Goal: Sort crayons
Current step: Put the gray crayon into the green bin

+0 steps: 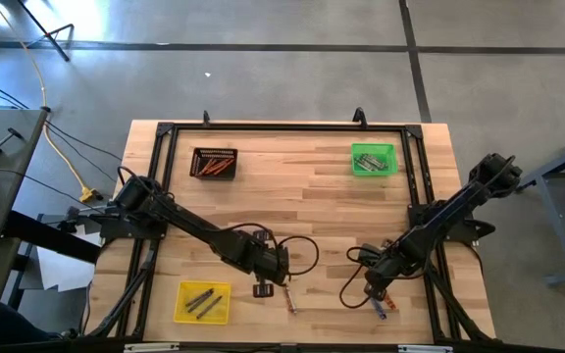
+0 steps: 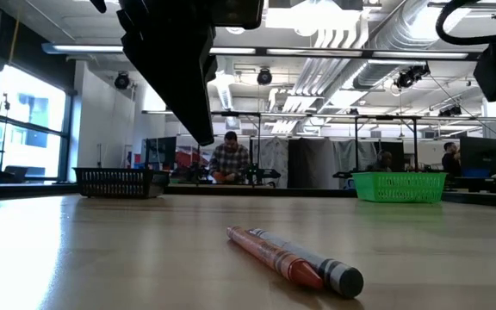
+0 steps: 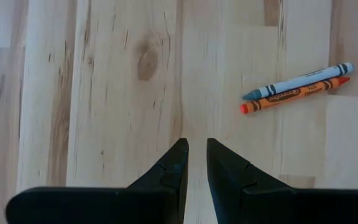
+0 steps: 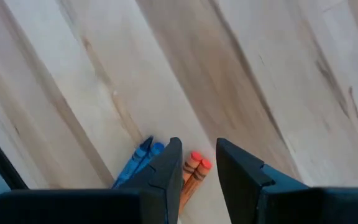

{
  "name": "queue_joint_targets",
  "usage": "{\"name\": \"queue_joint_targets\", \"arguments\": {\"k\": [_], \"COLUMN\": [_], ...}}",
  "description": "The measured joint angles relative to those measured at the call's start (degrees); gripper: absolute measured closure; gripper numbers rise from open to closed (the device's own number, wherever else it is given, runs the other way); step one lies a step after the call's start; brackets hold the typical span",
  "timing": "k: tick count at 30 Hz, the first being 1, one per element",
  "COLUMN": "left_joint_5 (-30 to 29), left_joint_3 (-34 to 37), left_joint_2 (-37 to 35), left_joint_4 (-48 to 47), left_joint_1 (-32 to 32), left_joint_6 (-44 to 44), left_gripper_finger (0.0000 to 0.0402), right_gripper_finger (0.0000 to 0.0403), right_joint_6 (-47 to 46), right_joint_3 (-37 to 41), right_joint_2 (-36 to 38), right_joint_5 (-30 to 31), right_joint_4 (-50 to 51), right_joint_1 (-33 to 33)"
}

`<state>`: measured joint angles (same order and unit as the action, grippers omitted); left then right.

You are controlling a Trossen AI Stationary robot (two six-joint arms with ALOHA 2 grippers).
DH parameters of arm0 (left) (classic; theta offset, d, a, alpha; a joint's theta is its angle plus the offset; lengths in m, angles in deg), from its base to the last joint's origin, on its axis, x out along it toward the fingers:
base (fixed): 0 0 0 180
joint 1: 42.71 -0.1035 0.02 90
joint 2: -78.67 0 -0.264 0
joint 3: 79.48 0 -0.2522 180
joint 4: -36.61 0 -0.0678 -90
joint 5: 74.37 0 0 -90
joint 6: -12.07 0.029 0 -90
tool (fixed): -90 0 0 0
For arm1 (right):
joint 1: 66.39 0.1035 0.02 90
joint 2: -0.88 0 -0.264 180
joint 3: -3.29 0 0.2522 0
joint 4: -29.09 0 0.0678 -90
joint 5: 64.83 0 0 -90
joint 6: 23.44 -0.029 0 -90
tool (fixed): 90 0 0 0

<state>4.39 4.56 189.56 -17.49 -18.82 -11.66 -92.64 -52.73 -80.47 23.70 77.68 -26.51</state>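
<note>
Table of pale wood carries three trays: a black tray holding orange crayons at its far left, a green tray at its far right, a yellow tray at its near left. Both arms reach in over the table's left and right sides. The left gripper hovers with fingers a narrow gap apart, holding nothing, above bare wood near a grey crayon and an orange crayon lying side by side, touching. The right gripper stands open over orange crayons, with blue crayons just beside. To pick cleanly, each gripper likely needs to straddle a single crayon across its length, since close neighbours risk being pinched together.
</note>
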Motion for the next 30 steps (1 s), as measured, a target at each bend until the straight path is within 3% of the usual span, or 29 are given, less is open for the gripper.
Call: {"name": "queue_joint_targets", "arguments": {"k": [15, 23, 30], "left_joint_5": [-1.1, -7.1, -8.9], "left_joint_3": [0.0, 0.0, 0.0], "left_joint_2": [0.0, 0.1, 0.1], "left_joint_4": [2.9, 5.3, 8.2], "left_joint_1": [0.3, 0.2, 0.3], "left_joint_6": [-1.6, -8.0, -11.7], "left_gripper_finger": [0.0357, 0.0357, 0.0357], "right_gripper_finger": [0.0309, 0.0309, 0.0309], "right_joint_6": [-8.7, -18.1, -22.4], "right_joint_3": [0.0, 0.0, 0.0], "right_joint_2": [0.0, 0.0, 0.0], "right_joint_5": [-0.2, -3.4, -1.9], "right_joint_4": [-6.1, -10.7, -14.0], "right_joint_1": [3.0, 10.0, 15.2]}}
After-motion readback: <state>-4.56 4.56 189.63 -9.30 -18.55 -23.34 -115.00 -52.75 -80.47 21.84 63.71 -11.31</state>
